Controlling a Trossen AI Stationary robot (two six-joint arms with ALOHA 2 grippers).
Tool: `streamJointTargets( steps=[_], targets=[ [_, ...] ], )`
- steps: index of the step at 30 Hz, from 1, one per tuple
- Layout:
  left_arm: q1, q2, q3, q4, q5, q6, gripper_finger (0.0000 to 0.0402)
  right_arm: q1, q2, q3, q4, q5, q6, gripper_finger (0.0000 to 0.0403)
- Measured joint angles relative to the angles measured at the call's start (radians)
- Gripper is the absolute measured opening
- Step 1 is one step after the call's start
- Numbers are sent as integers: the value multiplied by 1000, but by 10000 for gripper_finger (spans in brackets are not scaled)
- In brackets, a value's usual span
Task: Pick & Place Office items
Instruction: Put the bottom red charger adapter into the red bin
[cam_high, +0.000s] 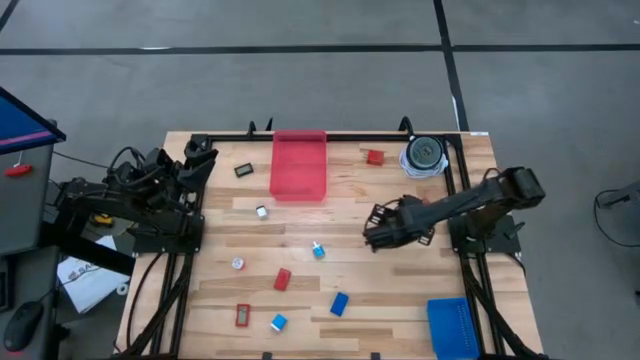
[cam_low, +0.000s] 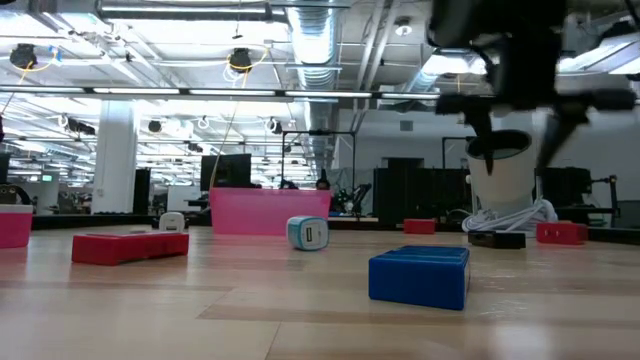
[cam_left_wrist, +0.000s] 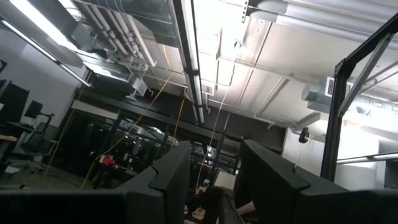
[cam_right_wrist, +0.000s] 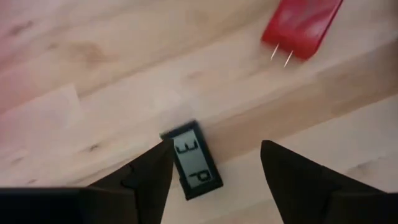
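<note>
Between the parted dark fingers of the right gripper (cam_right_wrist: 214, 171), nothing being grasped, a flat black rectangle (cam_right_wrist: 194, 160) with a grey lettered face is seen lying on pale grained wood of the table (cam_right_wrist: 93, 68), mid-table right. Nearby lies a glossy red block (cam_right_wrist: 301, 25). The left gripper (cam_left_wrist: 214, 180) is parked at the left edge, fingers apart.

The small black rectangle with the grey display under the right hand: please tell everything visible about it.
The small black rectangle is a flat piece with a black frame around a pale grey display showing dark characters like "3 P". It looks like plastic. It lies flat on the wooden table, turned askew, between the open fingers of the right hand, close beside one finger; contact cannot be told.
</note>
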Motion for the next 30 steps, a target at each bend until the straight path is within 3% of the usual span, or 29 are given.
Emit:
streamJointTargets(
  steps=[5,15,24,30],
  targets=[
    [0,1,0,0,-4,-1,143,-34,-88,-151,79,-34,3,250],
    [0,1,0,1,-28,-27,143,-160,-109,-181,-87,-10,3,250],
    [0,1,0,3,-29,-28,143,-226,-208,-416,199,-66,18,250],
    [0,1,0,2,-29,-35,143,-278,-294,-473,230,-52,25,250]
  ],
)
